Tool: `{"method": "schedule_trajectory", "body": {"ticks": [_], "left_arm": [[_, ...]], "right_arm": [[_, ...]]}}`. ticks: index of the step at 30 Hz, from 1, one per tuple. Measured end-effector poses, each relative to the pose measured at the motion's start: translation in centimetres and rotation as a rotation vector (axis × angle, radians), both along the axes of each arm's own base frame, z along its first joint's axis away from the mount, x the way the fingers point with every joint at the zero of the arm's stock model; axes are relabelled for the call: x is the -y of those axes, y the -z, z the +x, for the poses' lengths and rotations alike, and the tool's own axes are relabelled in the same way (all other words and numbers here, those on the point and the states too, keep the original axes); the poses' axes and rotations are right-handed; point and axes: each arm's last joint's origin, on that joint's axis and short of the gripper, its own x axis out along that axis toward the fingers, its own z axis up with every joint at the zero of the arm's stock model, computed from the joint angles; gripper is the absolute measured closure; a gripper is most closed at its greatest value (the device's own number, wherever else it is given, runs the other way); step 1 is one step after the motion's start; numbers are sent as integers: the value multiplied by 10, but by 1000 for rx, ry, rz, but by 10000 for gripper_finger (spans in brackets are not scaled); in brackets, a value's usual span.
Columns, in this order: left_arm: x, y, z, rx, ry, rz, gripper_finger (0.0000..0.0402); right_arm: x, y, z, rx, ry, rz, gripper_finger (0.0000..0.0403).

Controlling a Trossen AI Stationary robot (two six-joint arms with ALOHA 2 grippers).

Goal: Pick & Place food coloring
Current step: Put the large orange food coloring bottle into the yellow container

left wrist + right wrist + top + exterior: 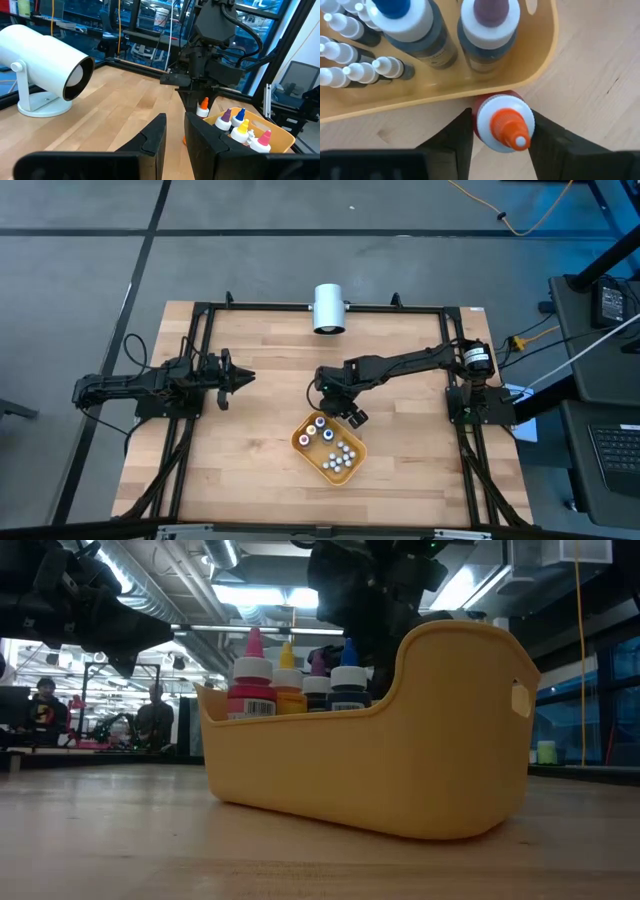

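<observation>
right gripper [500, 137] sits right over an orange-capped bottle [503, 124] that stands upright on the desk [590, 60], just outside the rim of the orange tray [542, 45]. Right wrist view: the bottle is between the two dark fingers [452, 135], one on each side of its shoulder, cap tip pointing up at the camera, so its long axis is vertical and in line with the approach. Fingers look close against the bottle on both sides, but can't tell if they truly clamp it or only bracket it, so grip is unsure

Bottle touches or nearly touches the tray's outer wall; tray lies just beyond it from the fingers. The other food coloring bottles [410, 22] are already standing inside the tray, blue- and purple-topped ones nearest that wall, small white-tipped ones further in

High view: right arm reaches from the right side of the desk to the tray's upper edge [300, 438], tray near desk centre-front. Left gripper [238, 378] waits well off to the left, fingers [152, 137] nearly together with a narrow gap, holding nothing. Right arm is clearly the nearer one

Judgement: the move ahead turns on lifting the bottle straight up over the wall and a short shift inward; tipping against the rim is the risk

White cylinder [328, 307] at the desk's back edge is not involved
</observation>
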Motion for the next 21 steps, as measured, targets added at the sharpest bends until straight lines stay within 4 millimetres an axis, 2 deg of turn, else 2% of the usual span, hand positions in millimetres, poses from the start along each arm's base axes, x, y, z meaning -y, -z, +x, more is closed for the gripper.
{"method": "schedule_trajectory", "body": {"ticks": [8, 14, 18, 21], "left_arm": [[0, 0, 0, 0, 0, 0, 334], [0, 0, 0, 0, 0, 0, 338], [0, 0, 0, 0, 0, 0, 335], [0, 0, 0, 0, 0, 0, 334]], "right_arm": [[1, 0, 0, -1, 14, -26, 229], [13, -3, -9, -69, 56, -78, 250], [24, -11, -22, -145, 93, -93, 248], [31, -26, -30, -165, 128, -115, 241]]}}
